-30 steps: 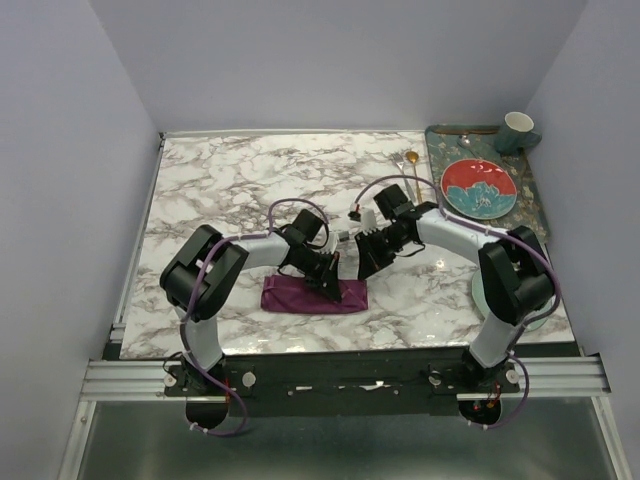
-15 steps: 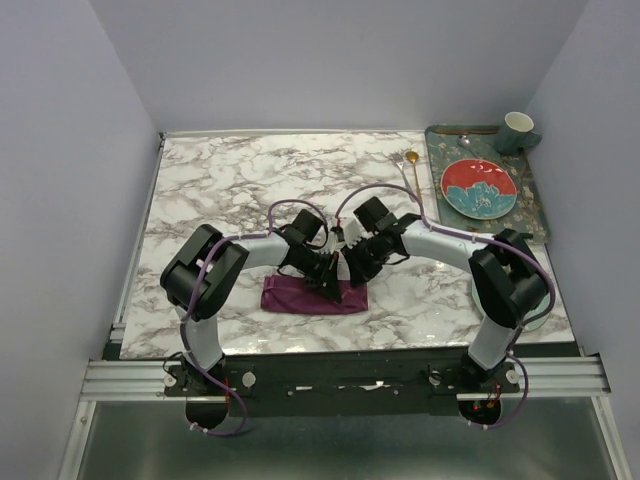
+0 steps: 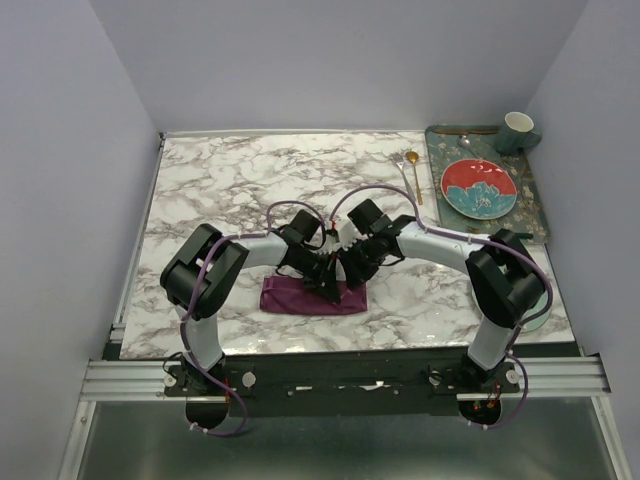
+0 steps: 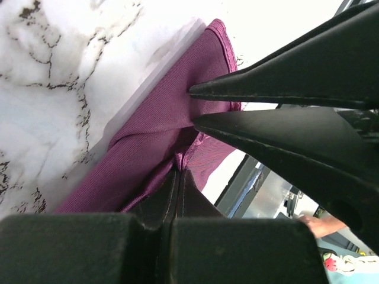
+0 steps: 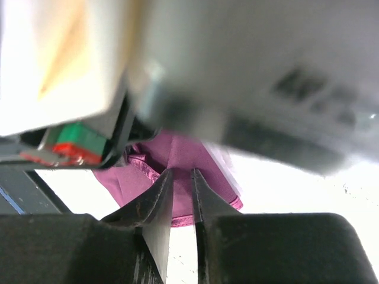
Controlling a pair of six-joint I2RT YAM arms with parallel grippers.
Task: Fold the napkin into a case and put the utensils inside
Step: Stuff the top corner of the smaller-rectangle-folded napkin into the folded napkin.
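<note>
We are looking down at a big white marble counter (image 3: 220,180) with grey veins. Two white and black robot arms are reaching in from its near edge. They are bending toward each other over the near middle of the counter. A long blue-green patterned tray (image 3: 537,215) is lying along the right edge, up by the far right corner.

The shiny plum-purple satin napkin (image 3: 290,297) is lying flat by the near edge, a little left of the middle. It is folded into a long narrow strip that is running from left to right. Both arms are pointing down at its right half.

A round red plate with a blue picture (image 3: 480,187) is sitting on the tray. A pale mug (image 3: 518,130) is standing at the tray's far right corner.

The left gripper (image 4: 179,173) is pressing its two black fingers tight together. A fold of the napkin is being pinched between the tips.

The right gripper (image 5: 181,173) is hanging just beside the left one. Its two black fingers are standing a little apart, with a thin gap between them. The tips are touching the purple cloth. We are not able to tell if any cloth is caught in that gap.

A slim gold spoon (image 3: 412,160) is lying on the counter just left of the tray, near the far edge. It is resting well apart from the napkin.
</note>
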